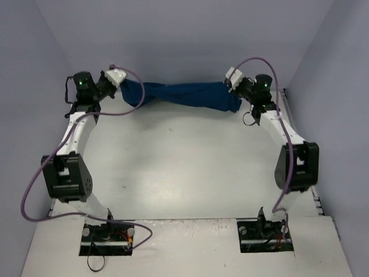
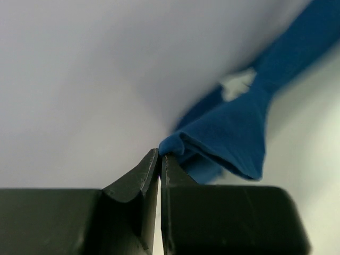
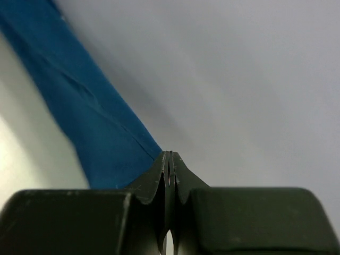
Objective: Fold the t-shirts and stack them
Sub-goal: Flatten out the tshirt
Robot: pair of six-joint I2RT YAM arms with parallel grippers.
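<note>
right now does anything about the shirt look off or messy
Yes. The t-shirt is not spread out: it hangs as a rumpled, bunched band strung between the left gripper and the right gripper, each shut on one end, at the far side of the table. No damage shows.

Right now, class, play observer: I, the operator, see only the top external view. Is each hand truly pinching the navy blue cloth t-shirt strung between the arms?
Observer: The left wrist view shows the left hand shut on a bunched fold of the navy blue cloth t-shirt.
Operator: And the right?
Observer: The right hand is shut on a flatter edge of cloth.
Operator: Anything on the fabric?
Observer: A small pale patch near the twist; I cannot tell what it is.
</note>
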